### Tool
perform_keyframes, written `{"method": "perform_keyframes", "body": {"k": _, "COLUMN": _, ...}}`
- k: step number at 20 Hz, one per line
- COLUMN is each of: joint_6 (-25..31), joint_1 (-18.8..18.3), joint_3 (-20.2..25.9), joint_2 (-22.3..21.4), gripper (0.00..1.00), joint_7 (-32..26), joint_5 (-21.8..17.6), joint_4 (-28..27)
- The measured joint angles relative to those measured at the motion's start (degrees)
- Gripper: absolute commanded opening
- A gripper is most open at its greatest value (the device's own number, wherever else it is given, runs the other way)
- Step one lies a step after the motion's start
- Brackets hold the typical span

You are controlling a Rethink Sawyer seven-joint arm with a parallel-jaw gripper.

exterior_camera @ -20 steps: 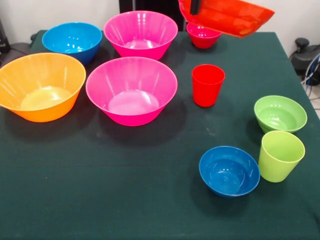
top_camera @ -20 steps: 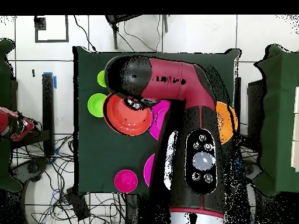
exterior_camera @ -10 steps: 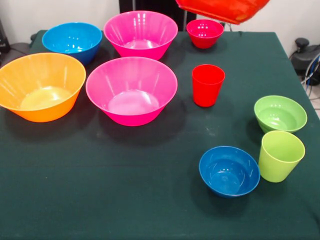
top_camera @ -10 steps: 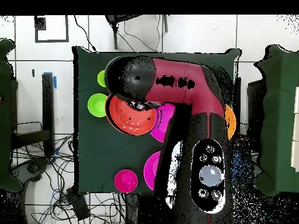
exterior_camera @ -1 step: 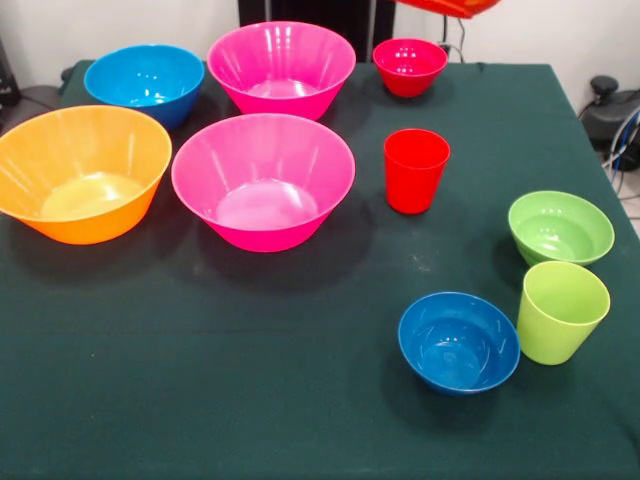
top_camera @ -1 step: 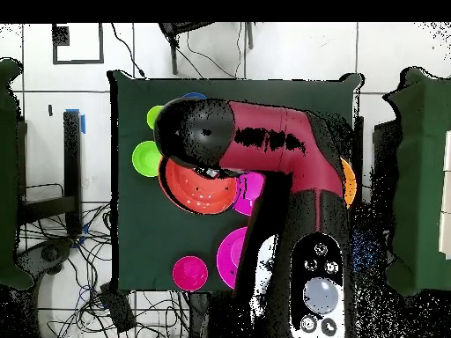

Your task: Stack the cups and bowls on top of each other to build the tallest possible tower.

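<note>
The wide red-orange bowl [top_camera @ -1 step: 198, 187] hangs in the air under my arm; in the front view only its underside [exterior_camera @ -1 step: 450, 6] shows at the top edge. My gripper [top_camera @ -1 step: 208, 168] sits at that bowl's rim, mostly hidden by the arm's wrist, and holds it aloft. The red cup [exterior_camera @ -1 step: 416, 170] stands upright and alone mid-table. In the front view the small red bowl [exterior_camera @ -1 step: 409, 65] sits behind the red cup. The lime-green cup [exterior_camera @ -1 step: 561, 311] stands beside the small green bowl [exterior_camera @ -1 step: 560, 226] and the small blue bowl [exterior_camera @ -1 step: 458, 340].
Two big pink bowls [exterior_camera @ -1 step: 281, 68] [exterior_camera @ -1 step: 263, 180], the yellow-orange bowl [exterior_camera @ -1 step: 82, 172] and the mid-sized blue bowl [exterior_camera @ -1 step: 144, 83] fill the front view's left half of the green-clothed table [exterior_camera @ -1 step: 200, 380]. Cables lie on the floor around the table.
The red-orange bowl has risen with the arm, so less of it shows at the front view's top edge. The arm has swung slightly in the overhead view.
</note>
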Motion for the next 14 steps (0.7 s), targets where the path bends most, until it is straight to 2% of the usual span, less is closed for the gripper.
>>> {"method": "perform_keyframes", "body": {"k": 9, "joint_6": -1.26, "joint_1": -0.12, "joint_3": -0.03, "joint_2": -1.67, "gripper": 0.0, "joint_7": 0.0, "joint_5": -0.21, "joint_4": 3.76}}
{"method": "perform_keyframes", "body": {"k": 13, "joint_6": -6.02, "joint_1": -0.87, "joint_3": 0.01, "joint_2": -0.99, "gripper": 0.0, "joint_7": 0.0, "joint_5": -0.37, "joint_4": 5.67}}
{"method": "perform_keyframes", "body": {"k": 14, "joint_6": -9.86, "joint_1": -1.38, "joint_3": 0.0, "joint_2": -0.4, "gripper": 0.0, "joint_7": 0.0, "joint_5": -0.55, "joint_4": 6.72}}
